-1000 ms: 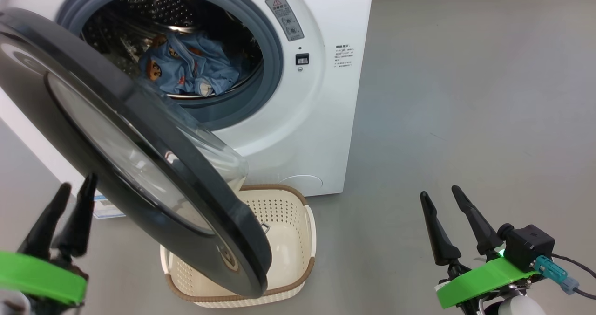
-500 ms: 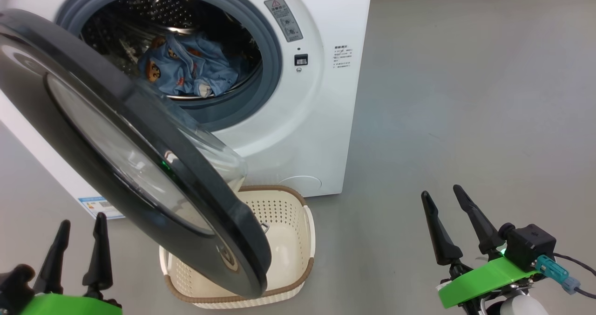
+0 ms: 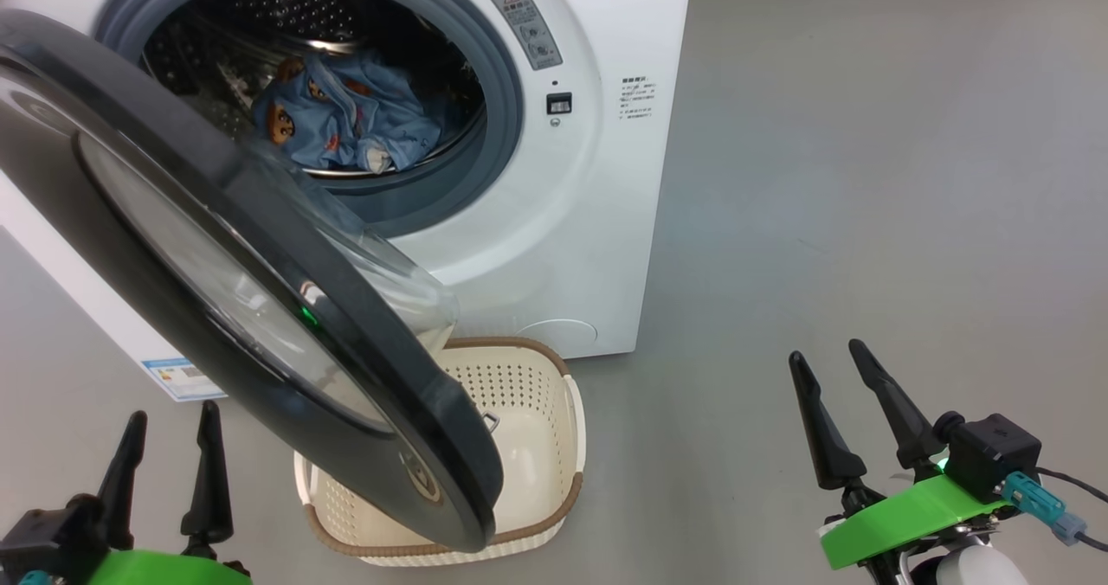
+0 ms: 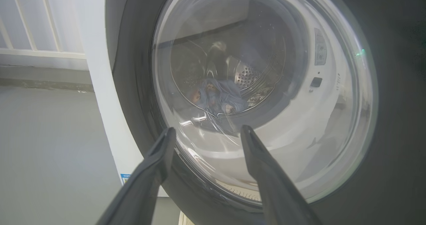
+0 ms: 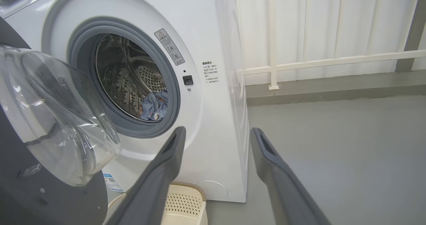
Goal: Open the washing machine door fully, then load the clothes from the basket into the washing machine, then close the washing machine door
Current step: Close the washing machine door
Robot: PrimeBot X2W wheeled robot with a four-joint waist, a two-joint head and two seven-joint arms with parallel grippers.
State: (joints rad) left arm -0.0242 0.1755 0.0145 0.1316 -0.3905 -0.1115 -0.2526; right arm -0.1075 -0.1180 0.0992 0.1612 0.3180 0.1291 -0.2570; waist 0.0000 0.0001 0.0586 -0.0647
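Grey smooth floor (image 3: 866, 178), open ground across the right half of the head view; a white railing (image 5: 273, 38) stands behind it in the right wrist view. White front-loading washing machine (image 3: 606, 221) takes the upper left, with a grey gasket (image 3: 495, 92) round the mouth and the perforated steel drum (image 3: 286, 14) showing behind it. A blue label (image 3: 177, 377) sits at its lower left corner. Glossy black washing machine door (image 3: 260, 221) stands swung out and partway open, its clear bulging porthole facing the drum. It runs diagonally from the upper left toward lower centre. Its low edge overhangs the basket (image 3: 519, 386), cream perforated plastic with a brown rim, on the floor just in front of the machine. Light blue bear-print clothes (image 3: 346, 122) lie heaped at the bottom of the drum. At lower left, the left hand (image 3: 173, 412) has its fingers spread wide and grips nothing. It sits close to the door's outer face, apart from it in the head view. Its wrist view looks through the porthole at the clothes. At lower right, the right hand (image 3: 826, 350) is likewise spread wide and holds nothing, well apart from machine and basket.
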